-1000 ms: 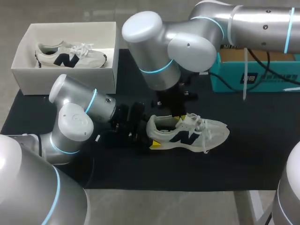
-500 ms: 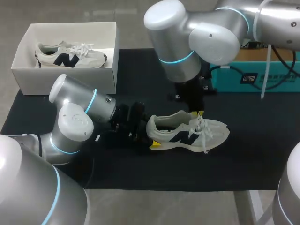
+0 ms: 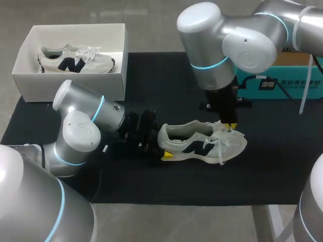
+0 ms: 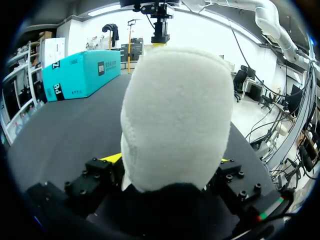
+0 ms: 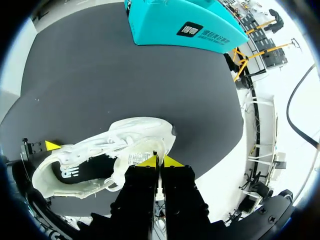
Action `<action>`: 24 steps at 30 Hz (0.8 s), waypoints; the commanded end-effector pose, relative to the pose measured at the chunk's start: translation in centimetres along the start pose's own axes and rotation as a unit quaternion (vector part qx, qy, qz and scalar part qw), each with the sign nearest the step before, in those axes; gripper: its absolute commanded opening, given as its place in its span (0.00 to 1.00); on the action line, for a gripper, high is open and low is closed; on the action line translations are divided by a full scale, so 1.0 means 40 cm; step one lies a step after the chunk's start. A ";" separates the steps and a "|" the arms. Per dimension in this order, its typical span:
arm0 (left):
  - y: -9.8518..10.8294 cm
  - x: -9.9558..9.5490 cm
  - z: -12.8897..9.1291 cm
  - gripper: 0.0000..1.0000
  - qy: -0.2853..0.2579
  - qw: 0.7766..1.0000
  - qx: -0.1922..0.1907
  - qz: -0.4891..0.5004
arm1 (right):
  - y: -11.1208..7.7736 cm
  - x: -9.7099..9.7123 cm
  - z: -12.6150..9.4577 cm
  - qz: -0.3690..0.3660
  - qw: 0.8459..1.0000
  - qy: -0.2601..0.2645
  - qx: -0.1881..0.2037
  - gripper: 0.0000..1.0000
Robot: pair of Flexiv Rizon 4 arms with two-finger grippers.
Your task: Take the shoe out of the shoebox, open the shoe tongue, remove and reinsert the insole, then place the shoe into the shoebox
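Note:
A white shoe (image 3: 202, 146) with a dark side logo stands on its sole on the black mat (image 3: 151, 186). My left gripper (image 3: 162, 143) comes in from the heel end, and both fingers press the heel (image 4: 175, 115) from two sides, the yellow tips (image 4: 111, 159) just showing. My right gripper (image 3: 229, 126) hangs over the forefoot with its fingers together, pinching the tip of the tongue (image 5: 134, 159), which is folded toward the toe with its printed label showing. In the right wrist view that gripper (image 5: 159, 161) sits just above the laces of the shoe (image 5: 95, 160).
The white shoebox (image 3: 121, 75) stands at the back left of the mat with a second matching shoe (image 3: 75, 59) inside. A teal box (image 3: 282, 83) stands at the back right, close behind my right arm.
My right arm has swung right, carrying its shut gripper from the shoe's mouth toward the toe, and the tongue has come forward with it. The left arm and the shoe have stayed put.

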State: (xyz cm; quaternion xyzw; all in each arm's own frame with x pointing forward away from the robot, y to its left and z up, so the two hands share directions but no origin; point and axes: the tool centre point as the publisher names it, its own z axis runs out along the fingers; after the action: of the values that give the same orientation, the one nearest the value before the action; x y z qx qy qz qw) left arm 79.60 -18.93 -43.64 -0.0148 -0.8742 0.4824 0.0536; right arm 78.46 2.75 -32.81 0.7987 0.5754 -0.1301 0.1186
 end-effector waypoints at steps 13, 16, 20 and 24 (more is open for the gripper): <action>0.005 -0.003 0.004 0.00 0.001 1.000 0.000 0.000 | 0.011 -0.051 0.144 0.030 0.997 0.022 0.064 0.00; 0.005 -0.003 0.004 0.00 0.001 1.000 0.000 0.000 | 0.013 -0.053 0.141 0.030 0.997 0.028 0.066 0.35; 0.005 -0.003 0.004 0.00 0.001 1.000 0.000 0.000 | 0.013 -0.057 0.124 0.033 0.997 0.034 0.062 0.84; 0.005 -0.003 0.004 0.00 0.001 1.000 0.000 0.000 | 0.013 -0.062 0.105 0.033 0.997 0.038 0.055 1.00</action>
State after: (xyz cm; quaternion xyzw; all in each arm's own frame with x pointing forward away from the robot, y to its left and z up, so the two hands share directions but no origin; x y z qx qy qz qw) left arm 79.63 -18.98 -43.65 -0.0149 -0.8743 0.4822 0.0537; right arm 78.40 -0.82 -36.60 0.8267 0.5436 -0.1342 0.0547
